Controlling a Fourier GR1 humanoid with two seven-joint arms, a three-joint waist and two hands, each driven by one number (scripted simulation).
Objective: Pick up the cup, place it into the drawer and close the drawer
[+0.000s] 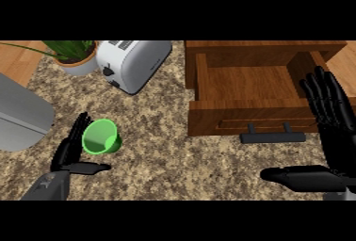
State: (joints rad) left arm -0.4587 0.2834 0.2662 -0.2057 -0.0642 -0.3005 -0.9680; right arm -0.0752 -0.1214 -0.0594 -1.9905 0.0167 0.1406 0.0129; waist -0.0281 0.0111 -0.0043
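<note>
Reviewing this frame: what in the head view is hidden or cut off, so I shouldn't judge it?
- Grey object at the left: cut by the picture's left edge, so its identity is unclear.
- Plant: leaves cut off at the top.
- Green cup: its left side sits beside the left hand; contact cannot be told.
- Drawer: its right wall is partly covered by the right hand.
- Toaster: its far end is cut off.
</note>
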